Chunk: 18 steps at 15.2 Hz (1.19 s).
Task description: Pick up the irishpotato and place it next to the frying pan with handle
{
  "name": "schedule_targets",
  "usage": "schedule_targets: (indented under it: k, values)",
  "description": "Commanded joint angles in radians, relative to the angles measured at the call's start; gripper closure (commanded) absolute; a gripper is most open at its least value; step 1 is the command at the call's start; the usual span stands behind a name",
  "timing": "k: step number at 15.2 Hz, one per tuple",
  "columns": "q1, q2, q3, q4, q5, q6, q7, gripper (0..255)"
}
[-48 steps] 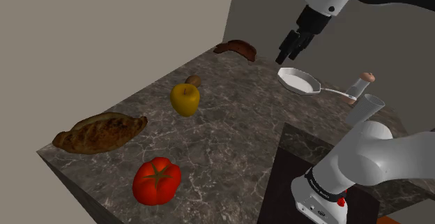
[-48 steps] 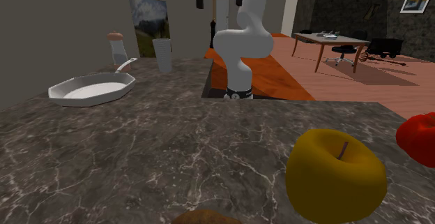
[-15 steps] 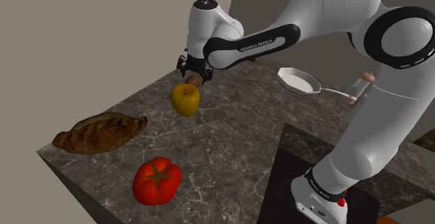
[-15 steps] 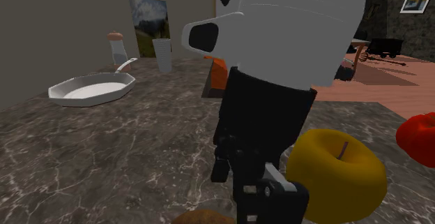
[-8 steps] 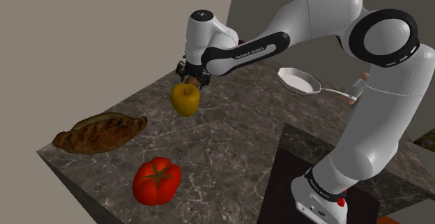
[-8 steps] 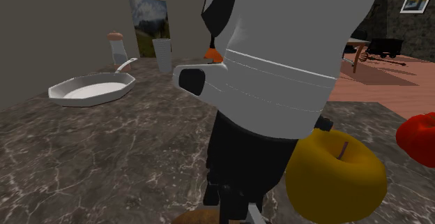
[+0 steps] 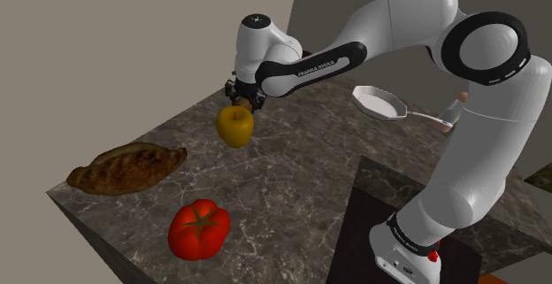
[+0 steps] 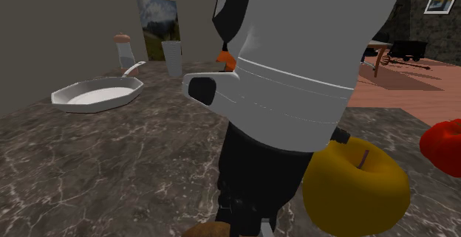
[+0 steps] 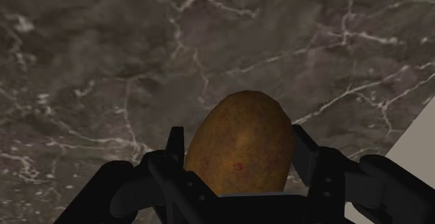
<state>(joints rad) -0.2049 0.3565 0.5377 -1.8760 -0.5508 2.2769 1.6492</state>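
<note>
I'm stretching my arm [image 7: 398, 17] high, then bending it over & down toward the shoulder view's left, w/ the wrist [image 7: 258, 39] pointing nearly straight down. My gripper [image 7: 241, 99] is sitting low by the surface, fingers [image 9: 173, 146] pressing on both sides of the potato [image 9: 240, 156], clasping it betw. them.

Flat, even light, dimmish overall; counter [image 7: 301, 163] reads dark.

Food on a dark stone counter [image 7: 292, 163].
A yellow apple [image 7: 234, 126] sits near the middle of the shoulder view, a brown bread loaf [image 7: 126, 168] lies at the left, and a red tomato [image 7: 199, 229] sits lower down, near the edge.
</note>
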Motion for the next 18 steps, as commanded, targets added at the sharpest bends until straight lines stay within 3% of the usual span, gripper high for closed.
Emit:
schedule_targets:
  k: [1,9,18]
  values:
    - [0.000,0.001,0.000,0.000,0.000,0.000,0.000,255]
    - [0.000,0.001,0.000,0.000,0.000,0.000,0.000,255]
    - [-0.016,-0.057,0.026,0.045,0.064,-0.086,-0.058,255]
